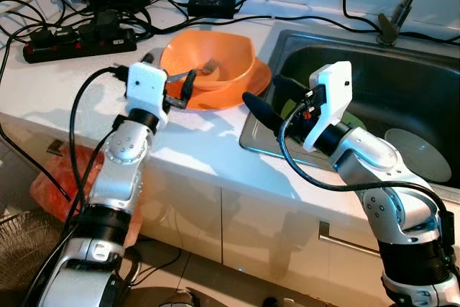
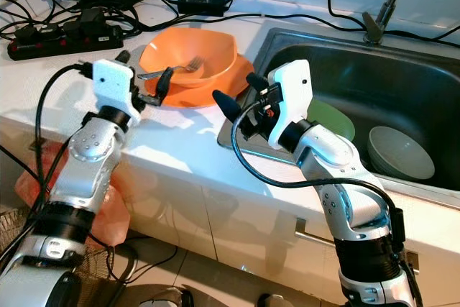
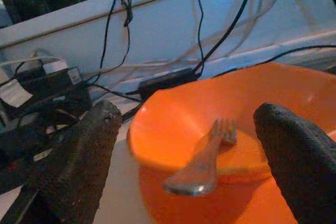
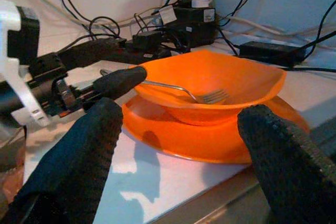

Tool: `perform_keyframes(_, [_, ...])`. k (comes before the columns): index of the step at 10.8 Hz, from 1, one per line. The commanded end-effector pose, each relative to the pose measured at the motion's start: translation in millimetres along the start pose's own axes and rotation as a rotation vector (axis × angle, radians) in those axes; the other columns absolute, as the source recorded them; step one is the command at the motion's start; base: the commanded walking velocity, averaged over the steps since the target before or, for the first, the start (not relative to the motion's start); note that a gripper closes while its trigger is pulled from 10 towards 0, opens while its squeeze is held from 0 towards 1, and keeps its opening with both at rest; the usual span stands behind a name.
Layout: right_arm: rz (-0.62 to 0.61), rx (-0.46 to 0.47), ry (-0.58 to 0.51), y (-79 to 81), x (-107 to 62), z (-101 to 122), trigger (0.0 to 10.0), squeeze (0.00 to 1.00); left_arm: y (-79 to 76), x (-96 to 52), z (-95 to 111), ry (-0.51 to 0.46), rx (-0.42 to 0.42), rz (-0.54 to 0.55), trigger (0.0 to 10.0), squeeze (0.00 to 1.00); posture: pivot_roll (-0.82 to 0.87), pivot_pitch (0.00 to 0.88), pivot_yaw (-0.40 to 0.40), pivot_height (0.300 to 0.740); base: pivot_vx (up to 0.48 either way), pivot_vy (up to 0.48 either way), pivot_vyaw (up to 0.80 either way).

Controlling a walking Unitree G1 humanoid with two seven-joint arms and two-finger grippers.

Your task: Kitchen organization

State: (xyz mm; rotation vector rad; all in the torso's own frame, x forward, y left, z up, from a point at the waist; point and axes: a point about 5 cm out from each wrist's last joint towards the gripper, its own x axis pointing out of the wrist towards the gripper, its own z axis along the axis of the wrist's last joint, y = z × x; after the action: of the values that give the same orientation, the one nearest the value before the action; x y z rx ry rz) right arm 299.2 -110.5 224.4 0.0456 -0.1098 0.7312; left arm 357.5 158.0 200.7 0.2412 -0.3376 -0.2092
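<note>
An orange bowl [image 1: 215,59] sits on an orange plate [image 1: 248,84] on the white counter, just left of the sink. A metal fork [image 1: 198,71] lies in the bowl, its handle sticking out over the rim toward my left gripper [image 1: 170,70]. That gripper is open, and the handle's end [image 3: 191,184] lies between its spread fingers without being touched. My right gripper [image 1: 262,91] is open too, hovering over the sink's left rim beside the plate and facing the bowl [image 4: 210,85].
The steel sink [image 1: 402,77] holds a green plate [image 2: 327,116] and a grey bowl [image 2: 399,150]. A power strip [image 1: 79,41], an adapter [image 1: 208,5] and several cables crowd the back of the counter. An orange bag [image 1: 54,177] hangs below the counter's front edge.
</note>
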Motion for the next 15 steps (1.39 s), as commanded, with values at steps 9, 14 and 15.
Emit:
perform_keyframes(9, [-0.007, -0.01, 0.005, 0.1, -5.6, 8, 10.0, 0.0, -16.4, 14.1, -6, -0.055, -0.054, -0.008, 0.0, 0.0, -0.01, 0.1, 0.025, 0.74, 0.0, 0.0, 0.0])
perform_keyframes(14, [-0.023, -0.012, 0.003, -2.2, -4.5, 9, 10.0, 0.0, -15.4, 15.6, -8, -0.061, -0.056, 0.001, 0.0, 0.0, -0.01, 0.101, 0.025, 0.74, 0.0, 0.0, 0.0])
perform_keyframes(15, [-0.027, -0.013, 0.002, -2.9, -4.4, 9, 10.0, 0.0, -15.7, 16.0, -7, -0.064, -0.059, -0.001, 0.0, 0.0, -0.01, 0.101, 0.025, 0.74, 0.0, 0.0, 0.0])
